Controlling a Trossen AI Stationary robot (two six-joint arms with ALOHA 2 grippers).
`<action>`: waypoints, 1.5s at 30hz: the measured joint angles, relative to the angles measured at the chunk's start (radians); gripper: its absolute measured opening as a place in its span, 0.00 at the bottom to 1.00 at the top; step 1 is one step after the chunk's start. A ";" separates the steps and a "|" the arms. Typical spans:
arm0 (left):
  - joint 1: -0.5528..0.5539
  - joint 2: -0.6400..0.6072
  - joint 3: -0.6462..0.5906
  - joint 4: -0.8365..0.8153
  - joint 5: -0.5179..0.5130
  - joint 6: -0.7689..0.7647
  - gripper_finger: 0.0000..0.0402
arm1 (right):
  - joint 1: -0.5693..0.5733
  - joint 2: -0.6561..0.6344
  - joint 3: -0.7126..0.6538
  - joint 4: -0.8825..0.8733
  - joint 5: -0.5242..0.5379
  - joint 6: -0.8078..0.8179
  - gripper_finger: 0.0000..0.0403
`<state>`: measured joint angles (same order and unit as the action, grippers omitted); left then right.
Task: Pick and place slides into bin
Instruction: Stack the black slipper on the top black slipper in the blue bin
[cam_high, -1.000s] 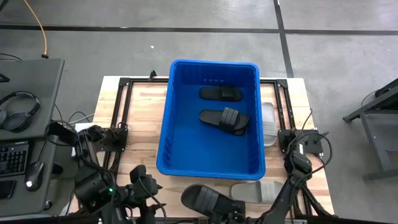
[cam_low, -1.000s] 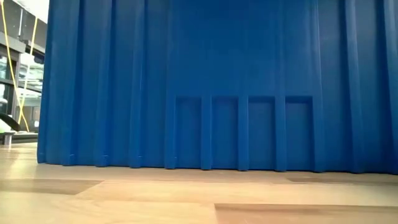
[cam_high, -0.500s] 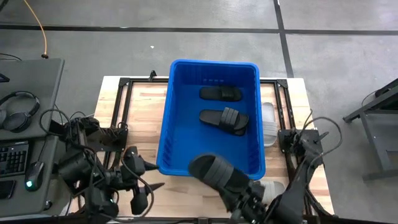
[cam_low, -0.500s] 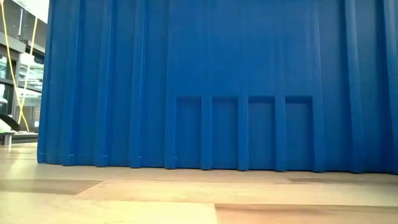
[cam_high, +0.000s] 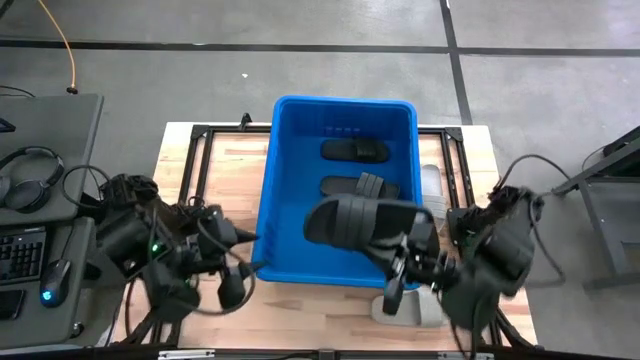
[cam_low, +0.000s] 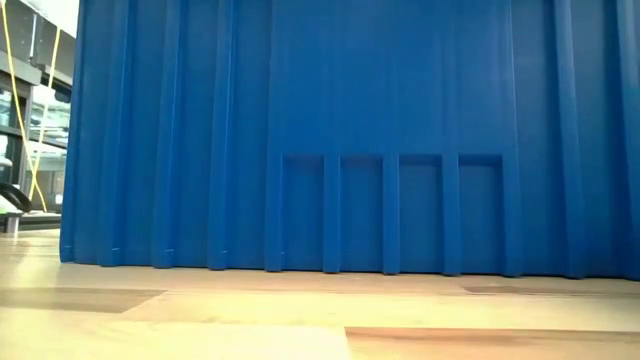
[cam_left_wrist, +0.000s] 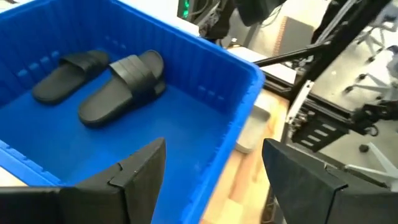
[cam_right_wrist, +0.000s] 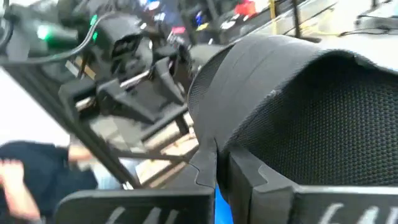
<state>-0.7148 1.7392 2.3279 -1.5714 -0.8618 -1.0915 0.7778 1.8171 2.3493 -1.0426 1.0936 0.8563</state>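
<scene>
The blue bin (cam_high: 285, 160) stands mid-table, and its near wall fills the low view (cam_low: 320, 140). Two black slides (cam_high: 355, 151) (cam_high: 368, 186) lie flat on its floor and also show in the left wrist view (cam_left_wrist: 121, 84). My right gripper (cam_high: 405, 252) is shut on a third black slide (cam_high: 350, 220), held above the bin's near half. My left gripper (cam_high: 243, 266) is open and empty at the bin's near left corner (cam_left_wrist: 214, 155). My right gripper pinches the black slide between its two fingers (cam_right_wrist: 205, 171) at the side edge near the strap (cam_right_wrist: 249, 81). The fingers come from the table's near right side. The slide is lifted clear above the bin and reaches out from the fingers toward the table's left.
One grey slide (cam_high: 430, 190) lies on the table along the bin's right wall. Another grey slide (cam_high: 412, 305) lies in front of the bin's near right corner and also shows in the left wrist view. Black frame rails (cam_high: 195, 170) run along the table's edges.
My right gripper has gone up and toward the far edge with the black slide. The slide has gone from the table's near edge, over the bin's near rim, to above the bin's floor. My left gripper has moved a little toward the far edge.
</scene>
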 joint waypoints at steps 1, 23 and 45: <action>0.020 -0.006 0.000 0.000 0.015 0.015 0.63 | -0.016 -0.018 0.000 -0.018 -0.035 -0.024 0.00; 0.621 -0.082 -0.001 0.322 0.443 0.353 0.81 | -0.350 -0.178 0.000 -0.221 -0.445 -0.634 0.00; 0.665 -0.081 -0.001 0.404 0.562 0.554 0.83 | -0.437 -0.189 -0.003 -0.204 -0.552 -0.746 0.00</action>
<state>-0.0502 1.6581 2.3272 -1.1671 -0.3001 -0.5373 0.3408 1.6283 2.3466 -1.2469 0.5413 0.1099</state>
